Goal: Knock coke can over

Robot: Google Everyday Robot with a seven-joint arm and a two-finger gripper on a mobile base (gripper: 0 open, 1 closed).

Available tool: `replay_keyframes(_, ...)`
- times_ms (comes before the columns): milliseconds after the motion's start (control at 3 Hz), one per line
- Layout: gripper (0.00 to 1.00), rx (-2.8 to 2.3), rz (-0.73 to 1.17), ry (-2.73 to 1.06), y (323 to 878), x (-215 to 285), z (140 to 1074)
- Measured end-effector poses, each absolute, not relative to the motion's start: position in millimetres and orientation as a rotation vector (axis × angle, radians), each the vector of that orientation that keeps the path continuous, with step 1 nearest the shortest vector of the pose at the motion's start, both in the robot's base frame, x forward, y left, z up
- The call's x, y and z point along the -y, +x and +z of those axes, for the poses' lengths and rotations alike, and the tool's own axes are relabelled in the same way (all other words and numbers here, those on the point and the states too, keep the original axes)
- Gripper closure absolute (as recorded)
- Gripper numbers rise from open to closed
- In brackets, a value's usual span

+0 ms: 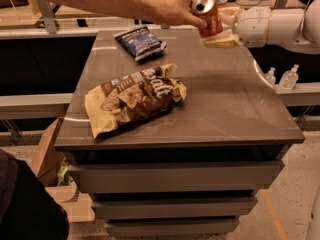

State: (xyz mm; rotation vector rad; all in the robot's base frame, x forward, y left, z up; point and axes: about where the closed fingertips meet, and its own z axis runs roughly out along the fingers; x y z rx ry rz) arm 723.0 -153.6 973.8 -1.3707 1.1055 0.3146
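Observation:
The coke can [207, 15] is red-orange with a silver top and is held tilted above the far right part of the table [230, 104]. My gripper [217, 29] reaches in from the right on a white arm [272, 24], and its pale fingers [220, 41] are opening around the can's lower part. A person's hand [172, 6] comes in from the upper left and grips the can's upper part.
A brown chip bag [134, 98] lies on the table's left middle. A dark blue snack bag [140, 41] lies at the far left. A cardboard box [50, 154] stands on the floor at left. Two small bottles [280, 76] stand right of the table.

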Motion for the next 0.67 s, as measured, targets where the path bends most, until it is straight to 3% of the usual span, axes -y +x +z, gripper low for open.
replay_keyframes(333,0.0,-1.103,0.32,-1.373,723.7,150.0,972.9)
replay_keyframes(667,0.0,-1.103,0.32,-1.373,723.7,149.8,972.9)
